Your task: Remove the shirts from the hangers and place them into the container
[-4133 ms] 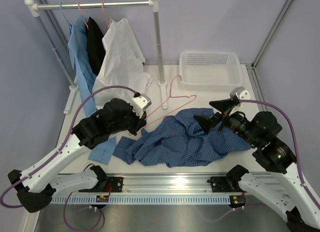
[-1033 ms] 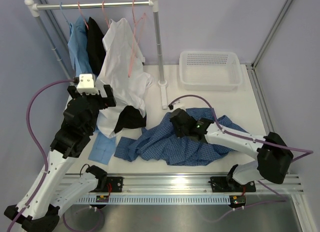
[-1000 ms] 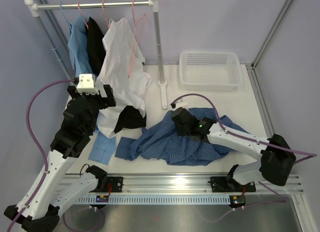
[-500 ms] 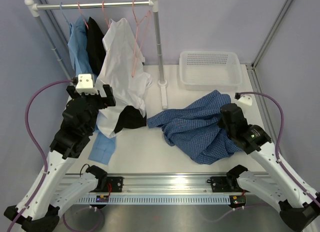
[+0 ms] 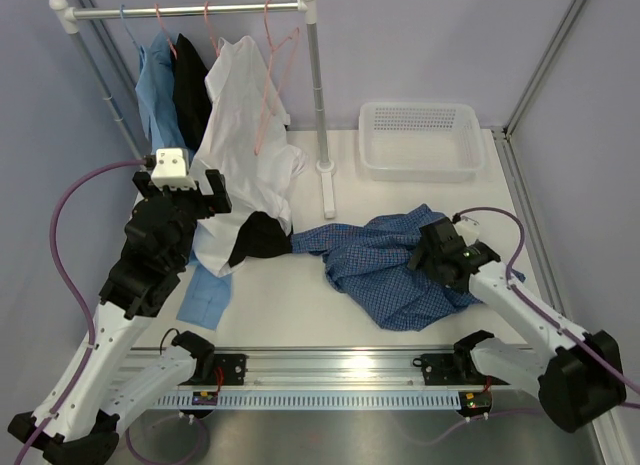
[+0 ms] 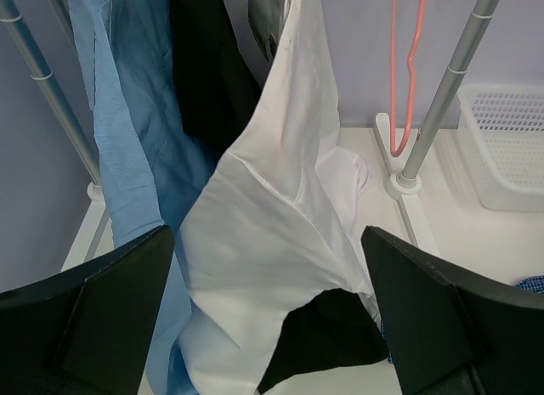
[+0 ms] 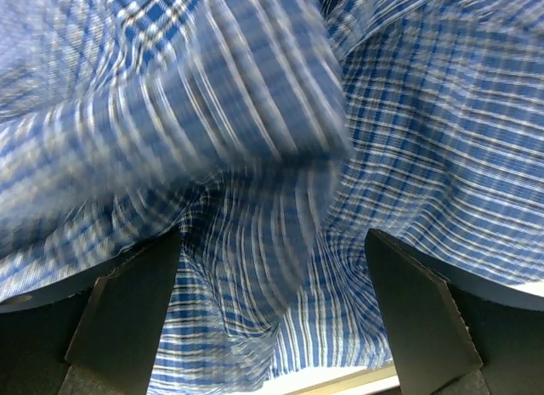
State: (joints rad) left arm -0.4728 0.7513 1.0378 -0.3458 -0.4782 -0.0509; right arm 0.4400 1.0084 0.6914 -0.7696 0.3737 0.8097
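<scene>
Right gripper: jaws spread wide, pressed down into the blue checked shirt. Cloth bulges up btwn the fingers, but no pinch can be made out. The right wrist view is nearly all checks, the left part smeared w/ blur, so collar, cuffs and buttons can't be told. From above, the wrist body hides the fingers.

Checked shirt lies crumpled on the table, near-right area. Its long axis runs left-right, w/ a narrow end stretched left toward the rack foot and the bulk under the right arm. It is just in front of the container, which sits at the far right.

Left gripper also gapes wide, holding nothing, and faces the white shirt on the rack. Black shirt is mostly hidden behind the white one, w/ a dark bit showing below the white hem. Light blue shirt hangs furthest left; its lower end reaches the table, partly covered by the left arm. One bare pink hanger hangs at the rail's right end; the other hangers show only their hooks.
</scene>
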